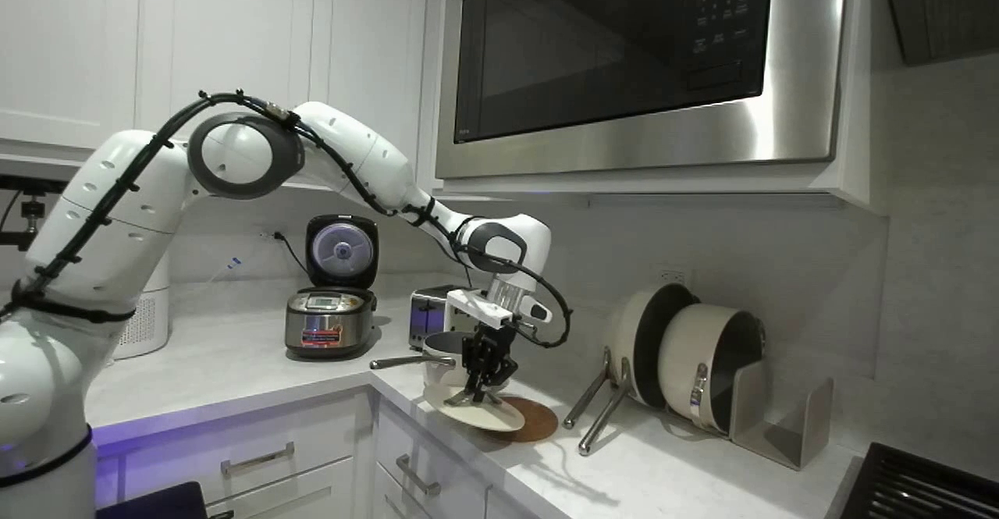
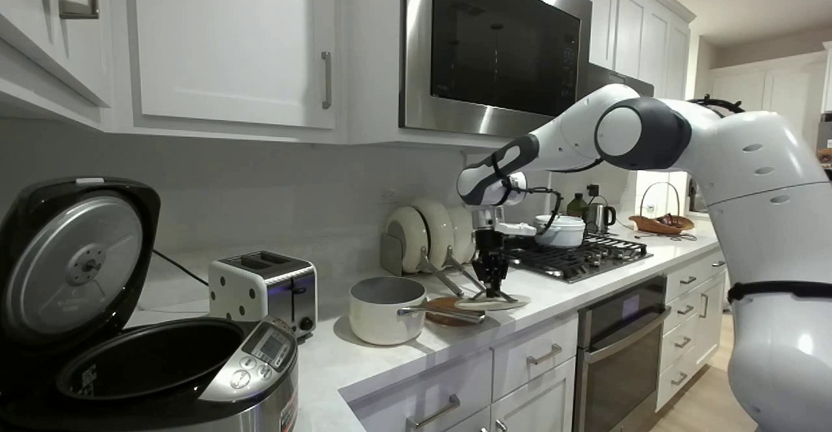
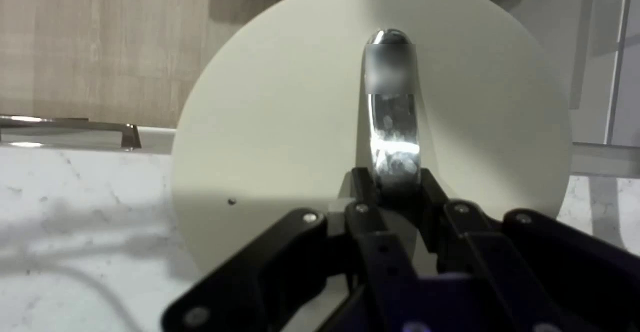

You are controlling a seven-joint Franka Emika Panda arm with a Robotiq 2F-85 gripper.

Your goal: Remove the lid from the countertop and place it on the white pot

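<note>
Gripping a polished metal strap handle (image 3: 395, 127) between black jaws, drawn nearly together. Holding by it a round, flattish, cream-white lid (image 3: 275, 102), partly hiding a flat, round, brown wooden disc (image 1: 538, 419); apparently just above the pale marbled counter (image 3: 75, 192), though hard to judge. Positioned near a squat, cream-white, long-handled round pot (image 2: 382, 315).

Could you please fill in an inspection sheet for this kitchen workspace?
Surface: white countertop with grey veining.
Job's things: white pot uncovered on the countertop; lid off the pot, held by its metal handle.
Clutter: brown wooden disc, partly hidden by the lid in an exterior view; toaster; rice cooker, open.
Gripper: closed on the metal handle.
Cables: black cable strapped along the arm; cord behind the rice cooker.
Surroundings: microwave above; pans standing on edge; stove beyond.
</note>
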